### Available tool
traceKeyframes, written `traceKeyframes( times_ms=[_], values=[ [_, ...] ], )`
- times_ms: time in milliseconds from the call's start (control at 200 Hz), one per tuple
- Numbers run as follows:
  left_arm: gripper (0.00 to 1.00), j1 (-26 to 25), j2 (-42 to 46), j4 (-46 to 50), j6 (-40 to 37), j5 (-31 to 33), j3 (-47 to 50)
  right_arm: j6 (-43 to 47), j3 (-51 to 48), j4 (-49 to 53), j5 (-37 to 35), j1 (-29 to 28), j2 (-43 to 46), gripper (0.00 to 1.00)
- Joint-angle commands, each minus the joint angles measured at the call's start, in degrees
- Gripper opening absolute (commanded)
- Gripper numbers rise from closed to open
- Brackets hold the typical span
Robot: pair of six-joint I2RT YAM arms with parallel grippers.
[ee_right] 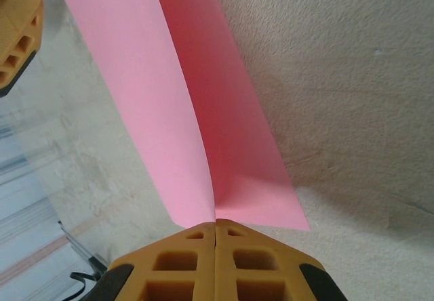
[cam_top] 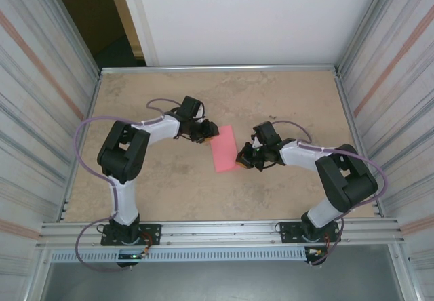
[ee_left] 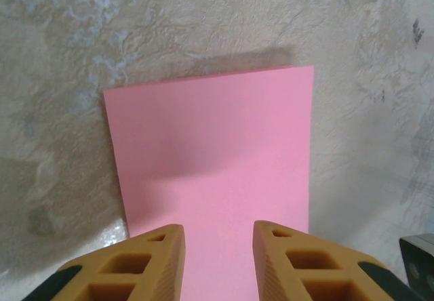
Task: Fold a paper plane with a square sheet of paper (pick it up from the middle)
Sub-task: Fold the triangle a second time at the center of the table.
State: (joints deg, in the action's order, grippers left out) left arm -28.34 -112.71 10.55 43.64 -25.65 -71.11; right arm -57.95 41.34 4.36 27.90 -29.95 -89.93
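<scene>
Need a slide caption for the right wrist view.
Shut right pincer pinching the pink sheet of paper at the free edge of its upper flap.

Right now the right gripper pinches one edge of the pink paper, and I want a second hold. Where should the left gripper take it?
Probably the edge of the square sheet of paper under the left gripper, near its middle, coming from the left arm's side. Its jaws stand apart over that flat edge, away from the right gripper, shut on the sheet.
</scene>
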Motion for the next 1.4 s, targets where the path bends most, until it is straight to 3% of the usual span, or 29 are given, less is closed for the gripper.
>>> traceKeyframes(
  times_ms=[0,396,837,1393],
  values=[
    [0.31,0.2,-2.4,2.5,-2.7,-1.3,-2.0,1.3,-0.2,2.1,-0.3,0.3,2.1,0.01],
    [0.28,0.3,-5.7,6.3,-4.7,-0.9,-3.0,4.3,5.2,3.7,2.4,0.2,0.7,0.02],
    [0.27,0.2,-6.8,6.1,-4.8,-1.0,-3.1,5.0,13.5,1.5,3.2,-2.7,-10.2,0.02],
    [0.27,0.2,-8.9,6.4,-5.2,-1.5,-4.5,3.2,14.3,-3.9,2.2,-3.8,-15.3,0.02]
  ],
)
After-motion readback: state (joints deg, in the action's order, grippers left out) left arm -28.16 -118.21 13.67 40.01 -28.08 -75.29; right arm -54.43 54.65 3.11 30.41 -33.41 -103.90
